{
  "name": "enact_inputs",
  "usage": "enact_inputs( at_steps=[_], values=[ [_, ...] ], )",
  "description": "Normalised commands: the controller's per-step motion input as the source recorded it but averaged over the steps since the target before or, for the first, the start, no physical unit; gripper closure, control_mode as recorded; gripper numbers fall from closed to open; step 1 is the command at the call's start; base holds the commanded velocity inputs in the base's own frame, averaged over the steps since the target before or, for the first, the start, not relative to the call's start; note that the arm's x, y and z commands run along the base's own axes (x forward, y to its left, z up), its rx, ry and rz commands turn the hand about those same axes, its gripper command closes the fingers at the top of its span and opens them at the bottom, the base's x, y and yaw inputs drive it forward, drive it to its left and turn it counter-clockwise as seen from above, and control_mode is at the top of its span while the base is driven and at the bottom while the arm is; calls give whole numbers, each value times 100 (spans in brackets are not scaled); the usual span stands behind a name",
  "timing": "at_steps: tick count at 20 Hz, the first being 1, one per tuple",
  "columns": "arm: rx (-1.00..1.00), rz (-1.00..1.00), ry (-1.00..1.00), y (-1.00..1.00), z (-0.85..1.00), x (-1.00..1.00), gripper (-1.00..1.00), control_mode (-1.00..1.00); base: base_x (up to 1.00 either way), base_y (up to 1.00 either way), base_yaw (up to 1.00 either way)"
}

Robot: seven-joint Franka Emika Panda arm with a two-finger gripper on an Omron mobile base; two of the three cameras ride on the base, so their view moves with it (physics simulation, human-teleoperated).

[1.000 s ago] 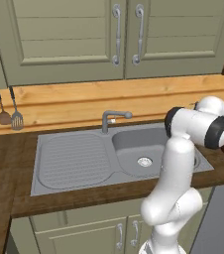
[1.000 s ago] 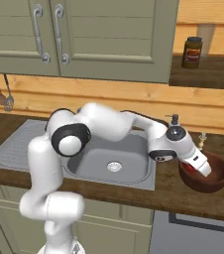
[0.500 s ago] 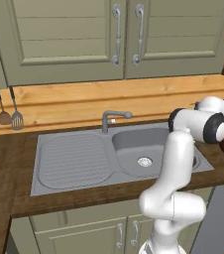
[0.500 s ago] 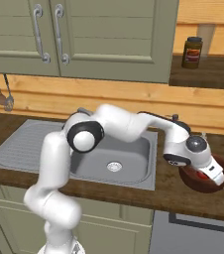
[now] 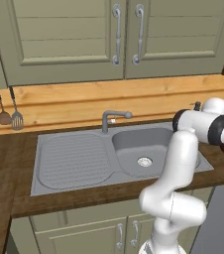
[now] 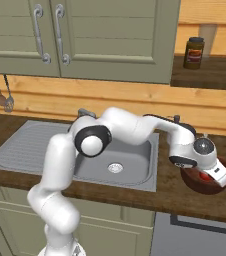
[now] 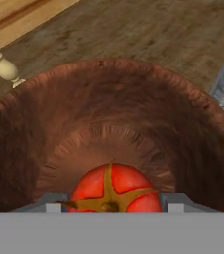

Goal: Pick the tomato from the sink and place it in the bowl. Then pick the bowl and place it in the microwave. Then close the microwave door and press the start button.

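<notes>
We judge the tomato step nearly done: the two-finger gripper [image 7: 112, 208] is open around the small red tomato [image 7: 113, 191] low inside the dark reddish-brown wooden bowl [image 7: 109, 89] (counter beyond). Next: grasp the rim.

tomato [image 7: 113, 191]: red, olive star | bowl [image 7: 59, 124]: reddish-brown, wood-grained

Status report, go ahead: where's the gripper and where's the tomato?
Gripper low over the bowl, jaws spread. Tomato in the bowl, between the fingertips; contact unclear. Nothing in the way.
</notes>
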Motion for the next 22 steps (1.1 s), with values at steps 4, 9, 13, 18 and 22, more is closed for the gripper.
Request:
enact_inputs(
  at_steps=[4, 9, 13, 18, 22],
  values=[
    [0, 0, 0, 1, 0, 12, -100, -100, 0, 0, 0],
    [0, -2, 0, 0, 1, 0, -100, -100, 0, 0, 0],
    [-1, -2, 0, 11, 33, -9, -100, -100, 0, 0, 0],
    [-4, 4, 2, 40, 46, -6, -100, -100, 0, 0, 0],
    [-1, 18, 12, 33, 45, -1, -100, -100, 0, 0, 0]
  ],
)
